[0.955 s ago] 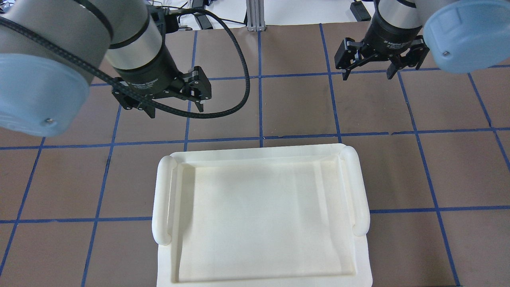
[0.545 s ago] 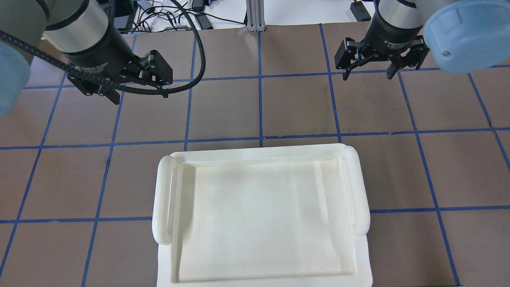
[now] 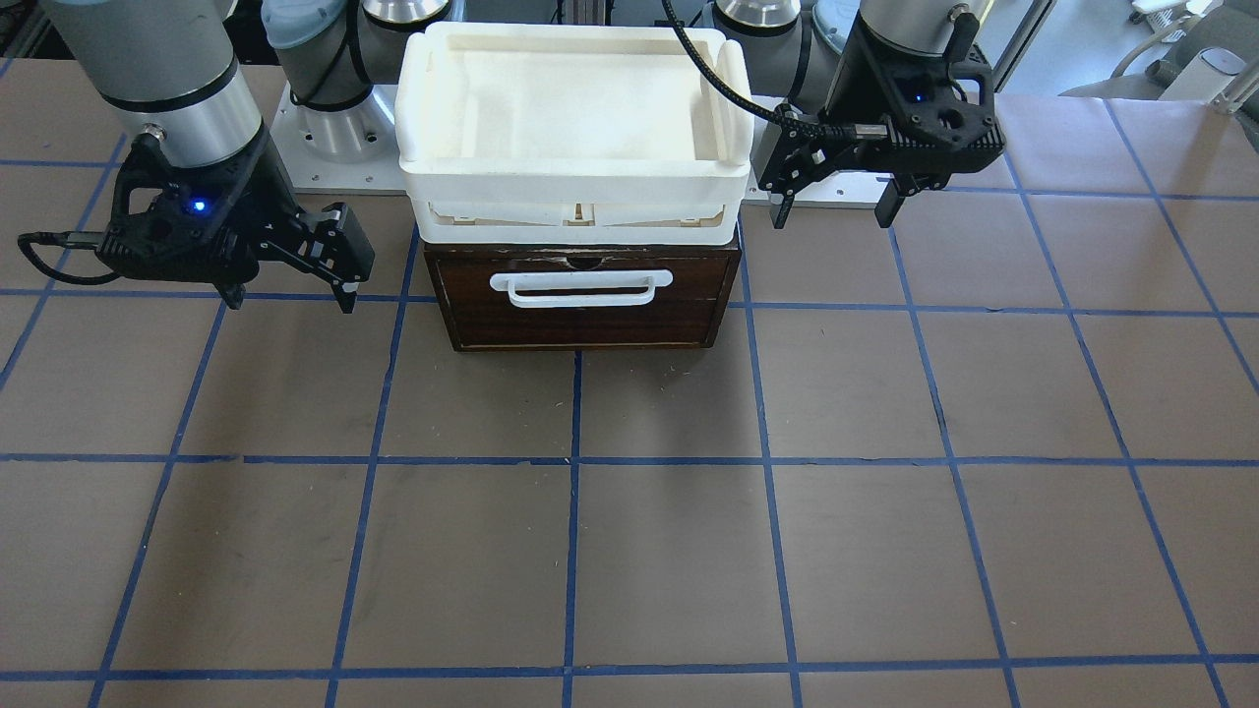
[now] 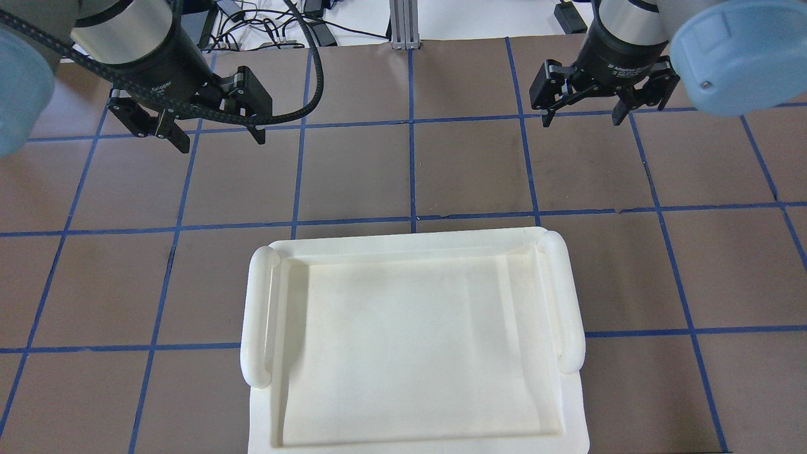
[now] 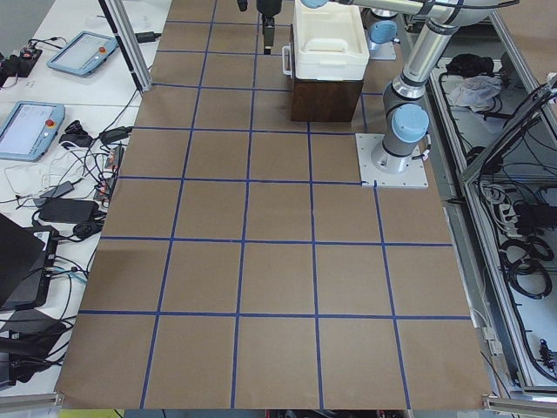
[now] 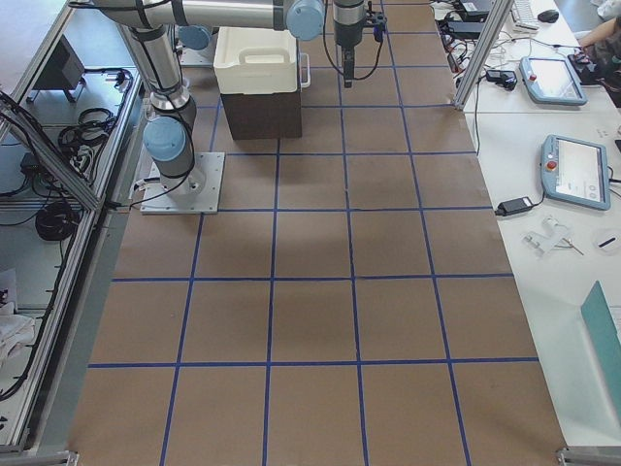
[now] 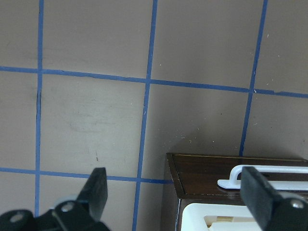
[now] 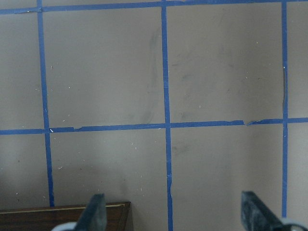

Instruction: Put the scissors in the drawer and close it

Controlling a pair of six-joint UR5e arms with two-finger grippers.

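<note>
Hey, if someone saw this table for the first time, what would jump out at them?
A white tray sits on top of the dark wooden drawer, which looks shut, near the robot's base. The left hand and right hand hang open and empty on either side of it. No scissors show anywhere.

Quantities: one drawer point(image 3: 585, 320), one bar handle point(image 3: 580, 287), one white tray point(image 3: 570, 182), one worktop point(image 3: 669, 551). Two units: left end effector point(image 3: 831, 211), right end effector point(image 3: 290, 295). Small and distant: apparently two teach pendants point(image 5: 83, 52) per side.

Likely a robotics lab: a table point(image 5: 278, 279) gridded in blue tape, teach pendants point(image 6: 574, 170) and loose cables point(image 5: 83, 187) alongside.
</note>
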